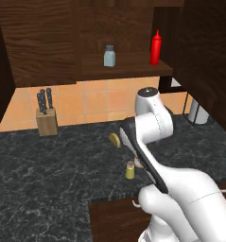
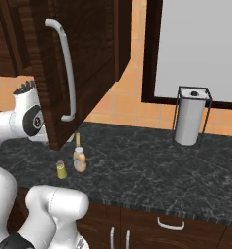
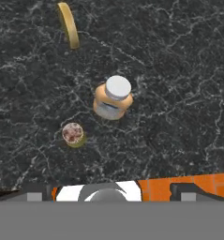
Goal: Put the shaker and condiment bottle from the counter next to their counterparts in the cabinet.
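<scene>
Hand view looks straight down on the counter (image 3: 179, 70), with the gripper (image 3: 108, 190) spread wide, holding and touching nothing. Below it stands the condiment bottle (image 3: 112, 98), squat and pale orange with a light grey cap; the shaker (image 3: 73, 134) (yellow-green, speckled brownish top) sits just beside it, near the counter's front edge. On the shelf of the cabinet (image 1: 39, 42) stand a blue-grey shaker (image 1: 109, 56) and, apart from it, a red bottle (image 1: 155, 47).
</scene>
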